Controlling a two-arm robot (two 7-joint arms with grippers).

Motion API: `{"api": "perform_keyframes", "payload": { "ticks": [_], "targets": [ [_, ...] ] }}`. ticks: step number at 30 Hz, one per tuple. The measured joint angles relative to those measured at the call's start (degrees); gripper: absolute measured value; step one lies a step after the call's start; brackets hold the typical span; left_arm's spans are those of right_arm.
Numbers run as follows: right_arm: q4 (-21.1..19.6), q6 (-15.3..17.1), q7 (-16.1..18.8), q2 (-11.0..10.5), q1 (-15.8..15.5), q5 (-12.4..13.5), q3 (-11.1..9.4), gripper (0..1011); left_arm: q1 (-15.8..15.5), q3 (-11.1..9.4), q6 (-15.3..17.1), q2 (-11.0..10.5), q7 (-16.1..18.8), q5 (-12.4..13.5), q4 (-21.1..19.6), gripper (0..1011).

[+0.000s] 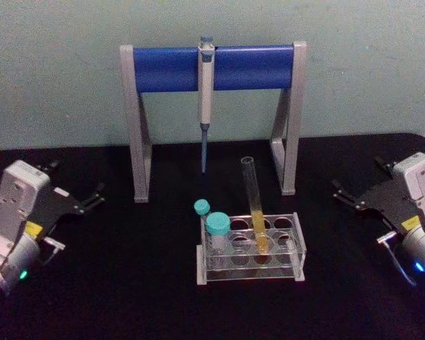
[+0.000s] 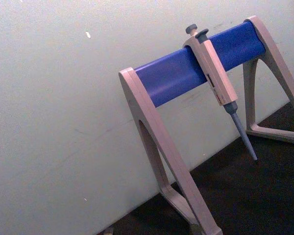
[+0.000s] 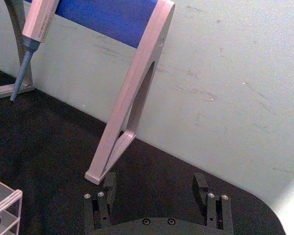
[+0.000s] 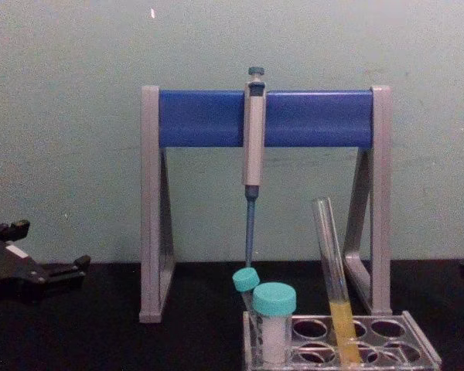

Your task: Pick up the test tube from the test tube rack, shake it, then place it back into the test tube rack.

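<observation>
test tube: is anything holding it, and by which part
Nothing holds it. Left end effector and right end effector are open, away from the test tube in its rack.

Clear test tube (image 1: 253,198) (yellow liquid (image 1: 261,237)), teal caps (image 1: 218,224), blue-barred grey stand (image 1: 163,69), black table (image 1: 127,290)

Dim flat light; faint stand (image 4: 209,118) shadow on wall (image 4: 62,116); table (image 1: 127,297) v. dark.

The black left gripper (image 4: 48,247) sits low, fingers spread. Well to its right, the long clear glass test tube (image 4: 330,263), yellow liquid in its lower part, leans in the low clear plastic test tube rack (image 4: 417,340) beside two teal-capped tubes (image 4: 274,309). Beyond them stands the grey-and-blue pipette stand (image 4: 209,117), with a pipette (image 4: 254,147) hanging from it.
</observation>
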State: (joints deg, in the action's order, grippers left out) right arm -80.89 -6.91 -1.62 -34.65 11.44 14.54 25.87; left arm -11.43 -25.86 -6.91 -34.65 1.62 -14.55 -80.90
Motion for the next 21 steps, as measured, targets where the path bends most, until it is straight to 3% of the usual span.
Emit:
{"api": "perform_keyframes", "payload": {
  "ticks": [21],
  "targets": [
    [0.0,0.0,0.0,0.0,0.0,0.0,0.0,1000,0.0,0.0,0.0,0.0,0.0,0.0,0.0,1001]
  ]
}}
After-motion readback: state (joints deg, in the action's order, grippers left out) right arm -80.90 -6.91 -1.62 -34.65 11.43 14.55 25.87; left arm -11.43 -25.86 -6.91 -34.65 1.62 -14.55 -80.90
